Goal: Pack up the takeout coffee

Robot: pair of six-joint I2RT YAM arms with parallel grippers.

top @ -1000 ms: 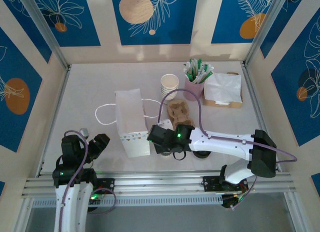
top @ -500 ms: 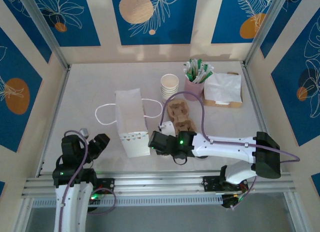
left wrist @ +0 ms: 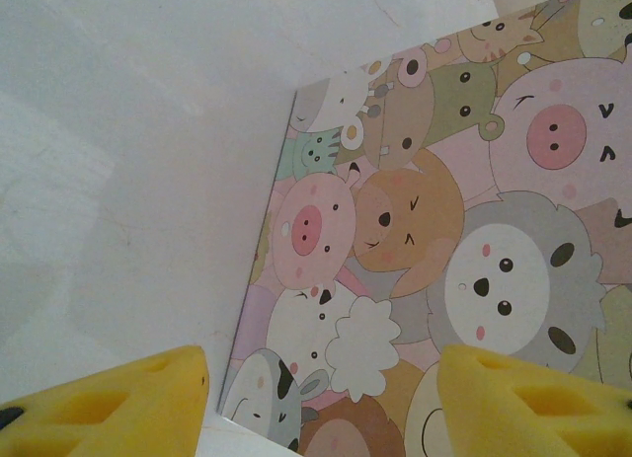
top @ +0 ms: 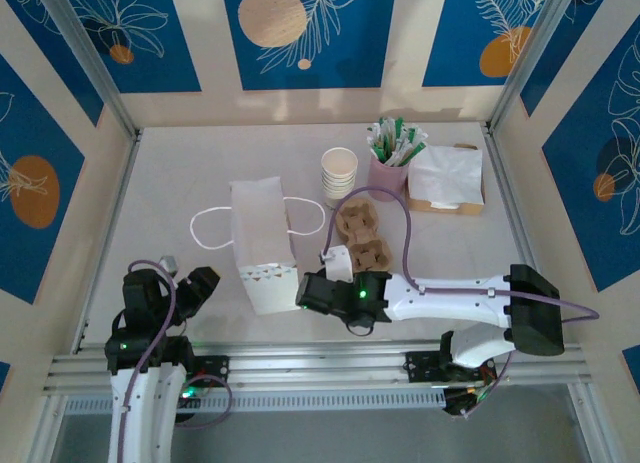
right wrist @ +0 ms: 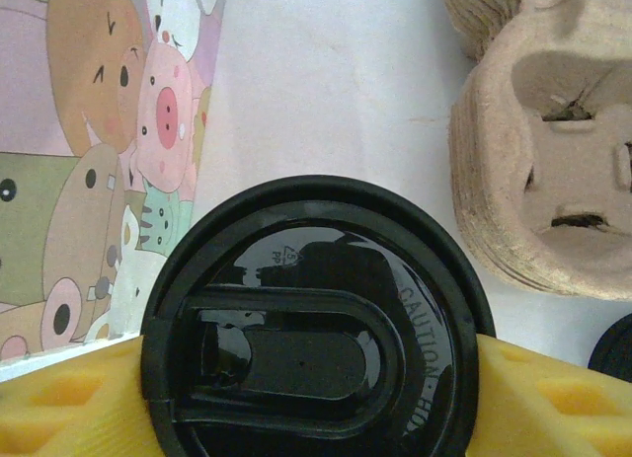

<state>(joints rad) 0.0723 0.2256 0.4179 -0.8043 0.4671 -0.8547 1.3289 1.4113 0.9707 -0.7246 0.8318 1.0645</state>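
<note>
Nearest the bases, the left hand (left wrist: 321,403) hangs part open with nothing between its yellow pads, looking at the cartoon-printed paper bag (top: 262,233) from just beside it. Over to the right hand (right wrist: 311,403): its pads are pressed against either side of the black coffee lid (right wrist: 306,309), a part-open grip on the rim. Any cup under it is hidden, so I can't say what it caps. The lid sits above the near tabletop (top: 190,163) between the bag and the stack of pulp cup carriers (right wrist: 548,161). It faces straight up, with its oblong sip panel lying across from pad to pad. This looks like the pick-up step, and next comes a level lift. The bag stretches near to far with handles splayed sideways. Whether its mouth is open, I can't tell. Beyond stand the paper cups (top: 339,171), the pink stick holder (top: 388,173) and the napkins (top: 447,175).
</note>
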